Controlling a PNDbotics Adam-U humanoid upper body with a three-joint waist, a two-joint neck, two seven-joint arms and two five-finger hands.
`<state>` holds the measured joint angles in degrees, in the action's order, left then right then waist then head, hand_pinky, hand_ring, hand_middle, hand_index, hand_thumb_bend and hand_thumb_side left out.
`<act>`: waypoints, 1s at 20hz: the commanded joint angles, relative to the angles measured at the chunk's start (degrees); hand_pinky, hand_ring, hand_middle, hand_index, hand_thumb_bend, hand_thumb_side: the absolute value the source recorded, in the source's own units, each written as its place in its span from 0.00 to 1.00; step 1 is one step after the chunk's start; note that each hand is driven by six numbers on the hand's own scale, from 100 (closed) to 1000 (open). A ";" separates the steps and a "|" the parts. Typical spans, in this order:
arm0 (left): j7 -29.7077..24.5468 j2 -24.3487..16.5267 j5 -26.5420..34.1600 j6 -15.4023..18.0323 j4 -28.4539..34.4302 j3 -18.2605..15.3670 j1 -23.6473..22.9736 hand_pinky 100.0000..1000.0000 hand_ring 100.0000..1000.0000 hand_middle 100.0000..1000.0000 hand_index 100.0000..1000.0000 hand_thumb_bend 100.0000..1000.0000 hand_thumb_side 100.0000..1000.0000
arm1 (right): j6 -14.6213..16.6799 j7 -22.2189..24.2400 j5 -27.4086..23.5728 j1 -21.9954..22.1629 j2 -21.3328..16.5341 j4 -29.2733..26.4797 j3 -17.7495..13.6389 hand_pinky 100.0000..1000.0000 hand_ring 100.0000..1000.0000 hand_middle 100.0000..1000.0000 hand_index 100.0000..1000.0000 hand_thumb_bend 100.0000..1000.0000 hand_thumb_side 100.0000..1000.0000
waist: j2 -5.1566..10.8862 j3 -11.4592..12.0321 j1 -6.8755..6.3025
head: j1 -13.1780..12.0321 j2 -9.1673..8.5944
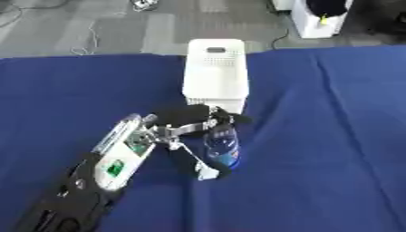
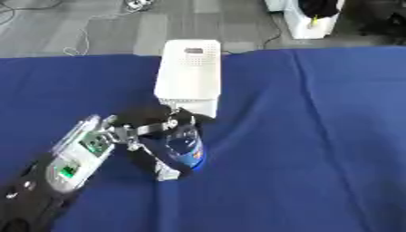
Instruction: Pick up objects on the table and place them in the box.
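1. Left eye view: Fingers point(image 1: 208, 118) and thumb of my left hand point(image 1: 181, 136) curl round a clear bottle point(image 1: 222, 147) with a blue label, the fingers over its top and far side, the thumb reaching down to its near base. My left arm point(image 1: 87, 181), black with silver joints and a small green patch, comes in from the lower left corner and lies across the blue tablecloth point(image 1: 333, 136). Whether the bottle rests on the cloth or hangs just above it, I cannot tell. Just behind the bottle lies the white box point(image 1: 215, 70), its perforated far end facing me.

2. Right eye view: My left hand point(image 2: 142, 133) again wraps the bottle point(image 2: 188, 149), which stands upright, its dark cap end hidden under my fingers point(image 2: 174, 118). It sits at the near end of the white box point(image 2: 189, 72), close enough that bottle top and box wall seem to touch. Blue cloth point(image 2: 317, 136) spreads to the right of it. My right hand shows in neither view.
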<state>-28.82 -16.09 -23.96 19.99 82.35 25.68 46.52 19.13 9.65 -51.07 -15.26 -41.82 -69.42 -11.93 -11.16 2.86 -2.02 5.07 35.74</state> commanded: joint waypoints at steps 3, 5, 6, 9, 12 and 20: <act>0.84 -1.64 0.12 -2.52 4.11 -2.50 2.74 0.00 0.00 0.00 0.12 0.00 0.19 | -0.04 0.22 0.26 -0.22 -2.13 -0.44 -0.65 0.90 0.79 0.77 0.86 0.00 1.00 | 1.45 0.12 0.09 | 0.85 0.28; 1.25 -1.60 -0.64 -3.06 3.82 -3.10 3.56 0.00 0.00 0.00 0.12 0.00 0.19 | -0.04 0.23 0.24 -0.26 -2.24 -0.49 -0.67 0.90 0.79 0.77 0.86 0.00 1.00 | 1.56 0.12 0.00 | 0.91 0.27; 1.53 -1.53 -1.16 -3.23 3.40 -3.43 4.04 0.00 0.00 0.00 0.11 0.00 0.19 | -0.05 0.25 0.22 -0.27 -2.26 -0.51 -0.65 0.90 0.79 0.77 0.86 0.00 1.00 | 1.61 0.11 -0.03 | 0.92 0.25; 2.60 -0.95 -3.41 -2.94 1.00 -4.24 5.45 0.00 0.00 0.00 0.11 0.00 0.19 | -0.13 0.29 0.23 -0.25 -2.31 -0.48 -0.63 0.90 0.79 0.77 0.86 0.00 1.00 | 1.73 0.07 -0.13 | 0.87 0.19; 4.19 -0.27 -6.10 -1.70 -2.42 -5.06 6.70 0.00 0.00 0.00 0.11 0.00 0.19 | -0.17 0.32 0.26 -0.34 -2.30 -0.52 -0.60 0.90 0.79 0.77 0.86 0.00 1.00 | 1.73 -0.10 -0.18 | 0.93 0.09; 7.41 0.75 -10.43 -0.35 -6.23 -6.59 9.60 0.00 0.00 0.00 0.11 0.00 0.19 | -0.21 0.35 0.29 -0.36 -2.32 -0.43 -0.63 0.90 0.79 0.77 0.86 0.00 1.00 | 1.67 -0.23 -0.38 | 0.73 -0.10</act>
<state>-22.09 -15.17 -33.81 19.64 75.79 20.21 54.63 18.92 9.86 -50.85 -15.24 -41.83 -69.18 -11.94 -10.61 2.71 -2.68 5.53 35.74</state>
